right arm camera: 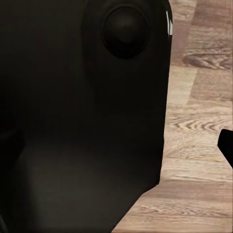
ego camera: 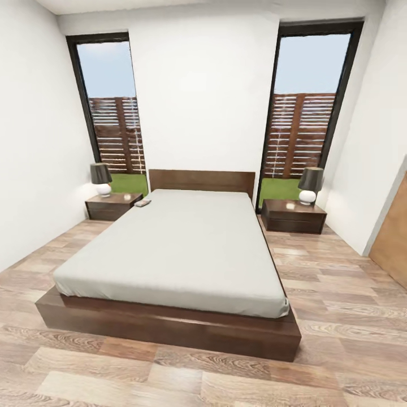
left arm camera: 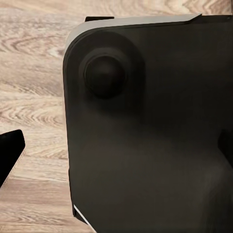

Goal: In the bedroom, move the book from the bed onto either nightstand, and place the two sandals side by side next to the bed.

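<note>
Book [ego camera: 143, 202] lies flat at bed's [ego camera: 181, 249] head-left corner, long axis slanting toward left nightstand [ego camera: 113, 205].

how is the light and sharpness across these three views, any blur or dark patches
Head view: even daylight from two tall dark-framed windows, soft render, the small book on the whitish-grey mattress too blurred to read. Both wrist views: a dark, shadowed robot body panel looms close; wood-plank floor beside it stays bright.

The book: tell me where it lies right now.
In the head view the book lies on the bed, at the mattress's far left corner, beside the headboard and the left nightstand.
</note>
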